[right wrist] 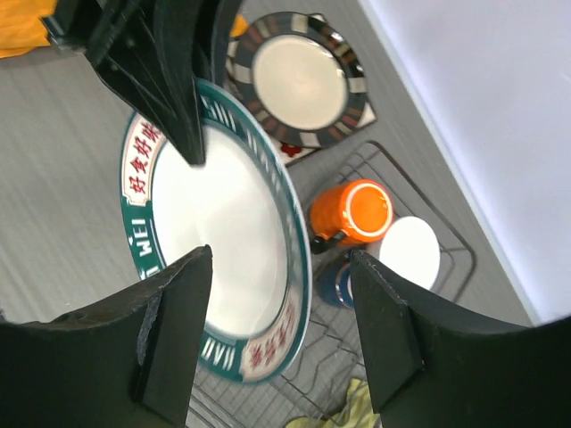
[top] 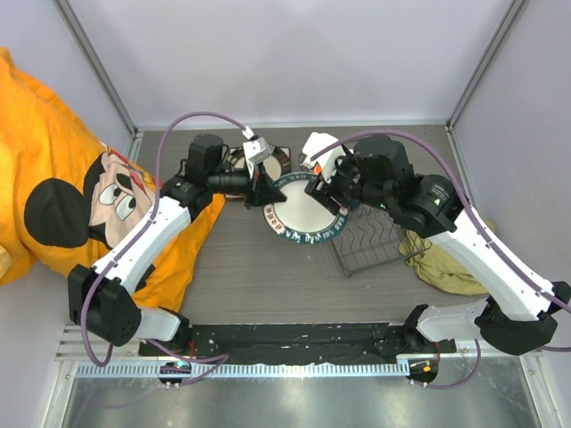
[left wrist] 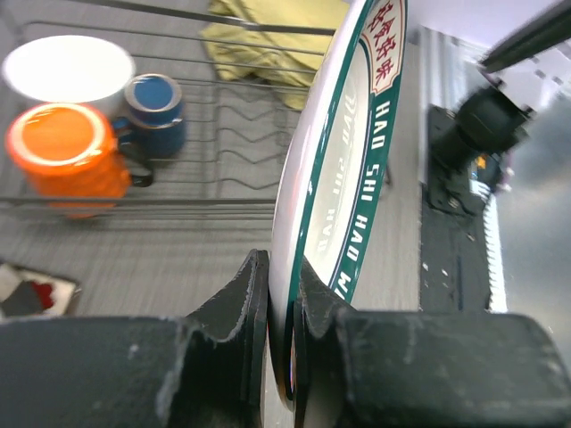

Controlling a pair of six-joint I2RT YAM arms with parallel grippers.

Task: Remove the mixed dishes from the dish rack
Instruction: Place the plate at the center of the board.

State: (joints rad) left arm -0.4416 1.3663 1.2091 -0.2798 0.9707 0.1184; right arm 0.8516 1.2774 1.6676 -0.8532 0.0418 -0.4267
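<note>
My left gripper (top: 270,196) (left wrist: 281,267) is shut on the rim of a green-rimmed white plate (top: 305,221) (left wrist: 343,178) (right wrist: 219,227) and holds it tilted above the table, left of the dish rack (top: 370,241) (left wrist: 241,160) (right wrist: 384,160). My right gripper (top: 326,189) (right wrist: 281,334) is open and empty, above the plate's right edge. The orange mug (left wrist: 67,156) (right wrist: 352,212), dark-blue cup (left wrist: 153,111) (right wrist: 337,283) and white bowl (left wrist: 67,67) (right wrist: 409,252) sit in the rack. The dark-rimmed plate (right wrist: 299,80) lies on the square cream plate (right wrist: 299,153) beyond the rack.
An olive cloth (top: 446,259) (left wrist: 268,40) lies right of the rack. A large orange cartoon cloth (top: 53,178) covers the table's left side. Grey walls close the back and sides.
</note>
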